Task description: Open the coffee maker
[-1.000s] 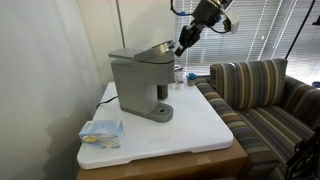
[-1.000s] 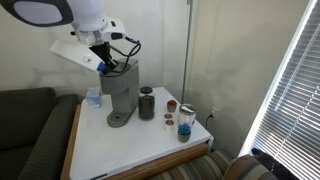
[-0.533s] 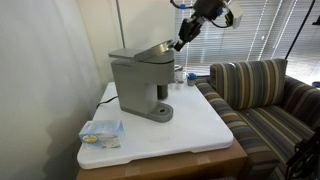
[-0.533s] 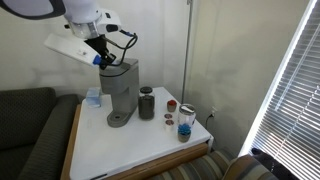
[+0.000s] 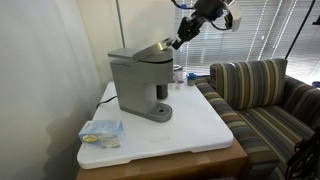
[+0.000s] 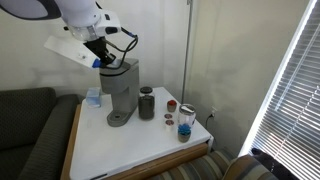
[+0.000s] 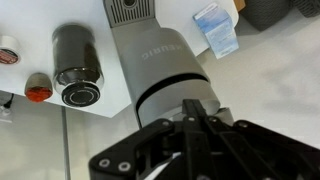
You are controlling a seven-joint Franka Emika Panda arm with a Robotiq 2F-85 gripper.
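The grey coffee maker [image 5: 140, 85] stands on the white table top [image 5: 190, 130]; it also shows in an exterior view [image 6: 122, 92] and from above in the wrist view [image 7: 160, 65]. Its hinged top lid [image 5: 150, 49] is tilted up at the front edge. My gripper [image 5: 178, 42] is at that raised front edge, fingers pressed together, also visible in an exterior view [image 6: 103, 60]. In the wrist view the shut fingers [image 7: 195, 112] sit over the lid's rounded end.
A dark cylindrical canister [image 6: 147, 103] and small jars [image 6: 185, 121] stand beside the machine. A blue-and-white packet [image 5: 102, 131] lies at the table corner. A striped sofa [image 5: 265, 95] is next to the table. A wall is behind the machine.
The gripper has risen slightly at the lid's front edge, and the lid is tilted a bit more.
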